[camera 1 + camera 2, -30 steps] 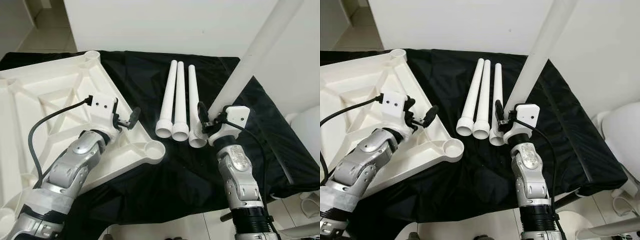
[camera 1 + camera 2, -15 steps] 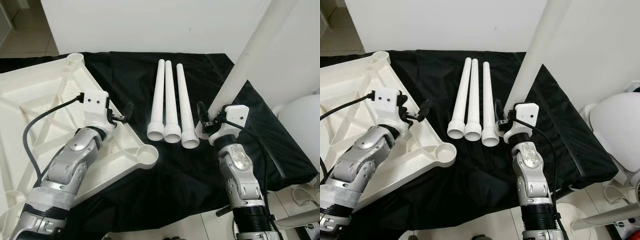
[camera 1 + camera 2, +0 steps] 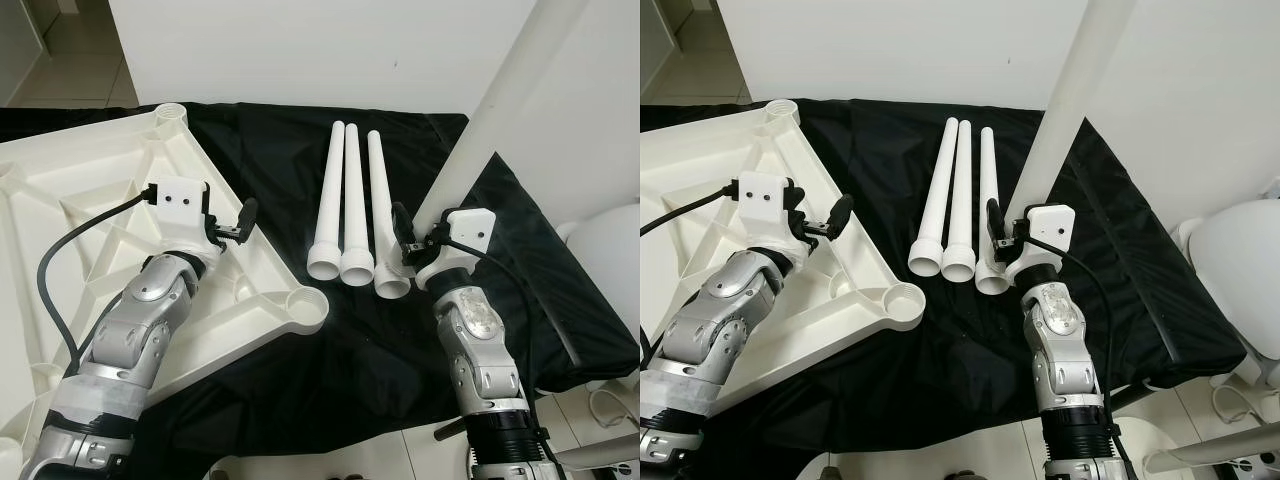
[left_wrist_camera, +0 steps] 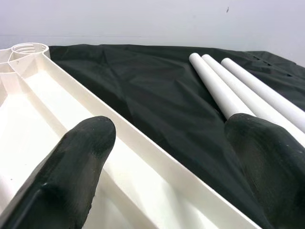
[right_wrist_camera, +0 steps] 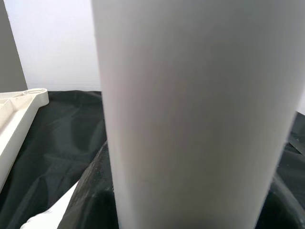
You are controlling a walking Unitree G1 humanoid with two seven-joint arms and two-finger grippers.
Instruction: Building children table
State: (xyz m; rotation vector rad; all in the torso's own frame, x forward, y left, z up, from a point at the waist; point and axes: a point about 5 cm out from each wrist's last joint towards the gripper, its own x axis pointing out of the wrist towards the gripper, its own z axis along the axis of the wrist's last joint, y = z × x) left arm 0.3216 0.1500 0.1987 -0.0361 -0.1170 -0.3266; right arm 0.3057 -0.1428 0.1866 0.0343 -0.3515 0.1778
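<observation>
The cloth (image 3: 330, 340) covers the worktop. On it the tabletop (image 3: 90, 230) lies underside up, its corner sockets still bare. Three legs (image 3: 345, 205) lie side by side near it, so assembly seems barely begun. The right end effector (image 3: 408, 240) grips a fourth leg (image 3: 500, 110), held upright. The left end effector (image 3: 232, 226) hovers wide open over the tabletop's rim; its wrist view shows the far socket (image 4: 24, 48).

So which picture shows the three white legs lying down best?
The left eye view: all three legs show whole on the black cloth. The right eye view matches. The left wrist view catches parts; the right wrist view, one end.
</observation>
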